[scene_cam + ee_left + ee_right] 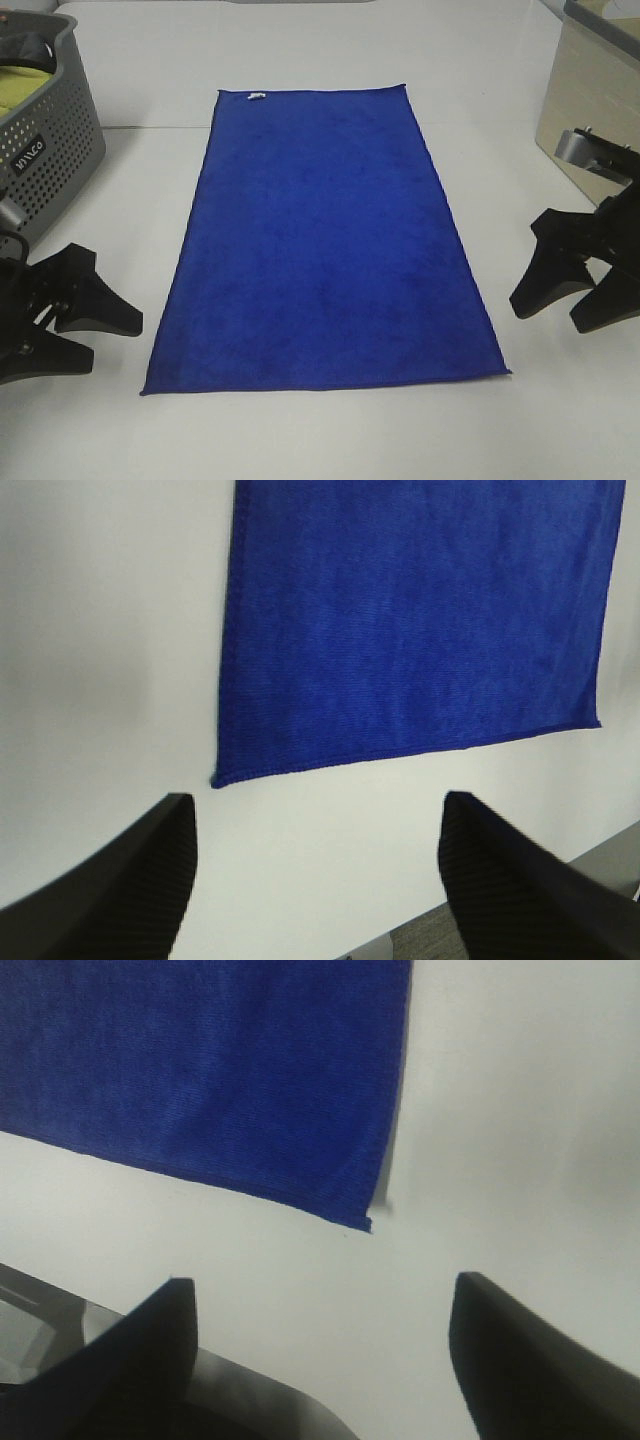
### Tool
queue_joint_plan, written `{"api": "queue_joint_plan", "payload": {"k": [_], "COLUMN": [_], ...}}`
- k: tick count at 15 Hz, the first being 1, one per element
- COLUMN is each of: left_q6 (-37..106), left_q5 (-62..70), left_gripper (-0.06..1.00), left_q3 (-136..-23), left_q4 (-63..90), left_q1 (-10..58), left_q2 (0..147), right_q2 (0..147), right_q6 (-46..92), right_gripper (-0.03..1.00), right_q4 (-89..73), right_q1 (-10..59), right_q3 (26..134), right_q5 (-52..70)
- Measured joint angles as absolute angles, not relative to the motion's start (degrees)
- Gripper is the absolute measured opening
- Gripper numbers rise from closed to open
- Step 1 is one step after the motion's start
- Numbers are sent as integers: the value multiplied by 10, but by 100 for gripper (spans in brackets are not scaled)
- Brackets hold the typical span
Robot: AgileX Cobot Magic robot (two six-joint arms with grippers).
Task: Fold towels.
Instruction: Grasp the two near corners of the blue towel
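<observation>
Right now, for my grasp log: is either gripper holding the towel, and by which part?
Nothing is held: left gripper and right gripper are open, apart from the blue towel.

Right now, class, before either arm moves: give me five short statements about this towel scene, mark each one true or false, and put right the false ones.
1. The blue towel lies flat and unfolded on the white table. True.
2. The left tool is clamped on a towel corner. False: it stands open, off the towel, holding nothing.
3. The towel's small white tag sits on the edge far from both tools. True.
4. The grey perforated basket stands on the side of the right tool. False: it is on the left tool's side.
5. The right tool is open and off the towel. True.
</observation>
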State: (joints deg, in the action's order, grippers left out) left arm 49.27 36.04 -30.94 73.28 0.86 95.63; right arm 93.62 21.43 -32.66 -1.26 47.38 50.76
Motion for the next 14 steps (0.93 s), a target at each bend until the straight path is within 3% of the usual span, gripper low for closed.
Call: {"api": "queue_joint_plan", "payload": {"k": [4, 14], "left_q6": [527, 563], "left_q5": [356, 356], "left_gripper": [66, 65], "left_q3": [-332, -415], "left_q4": [748, 778], "left_q1": [9, 87], "left_q2": [1003, 1113], "right_q2": [992, 1125], "right_q6": [306, 398], "right_gripper": [69, 69], "right_q4": [-418, -508], "right_q1": [-73, -69], "right_q3": [474, 477], "right_q5": [503, 482]}}
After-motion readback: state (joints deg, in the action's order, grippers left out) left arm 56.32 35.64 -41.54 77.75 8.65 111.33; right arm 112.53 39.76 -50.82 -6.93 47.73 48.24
